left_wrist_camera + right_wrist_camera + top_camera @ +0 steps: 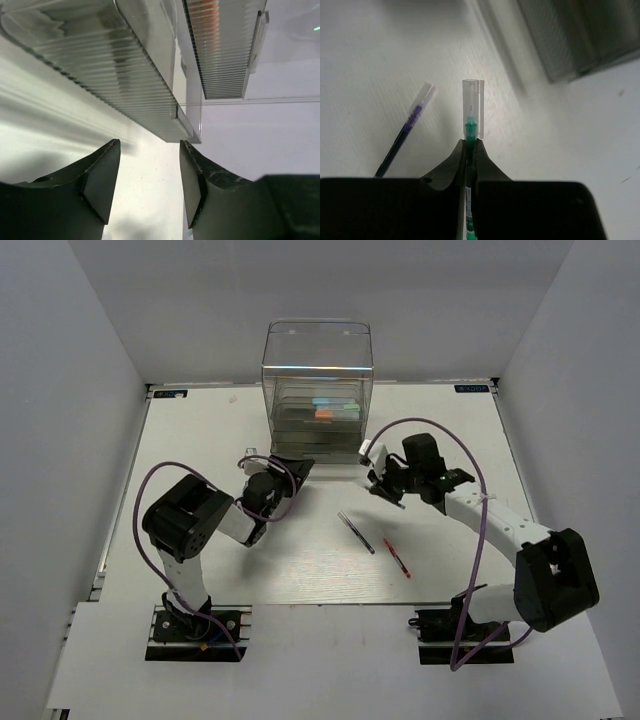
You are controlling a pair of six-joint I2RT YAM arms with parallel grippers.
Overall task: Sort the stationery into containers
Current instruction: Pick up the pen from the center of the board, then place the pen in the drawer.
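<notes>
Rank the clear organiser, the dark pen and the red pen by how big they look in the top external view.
1. Clear organiser: by far the largest.
2 and 3. Dark pen and red pen: they look about the same length and thickness, so neither ranks above the other.

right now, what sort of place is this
Probably a robot lab test cell: a white table inside plain white walls, the left arm and right arm bolted at its near edge, a clear organiser set out.
</notes>
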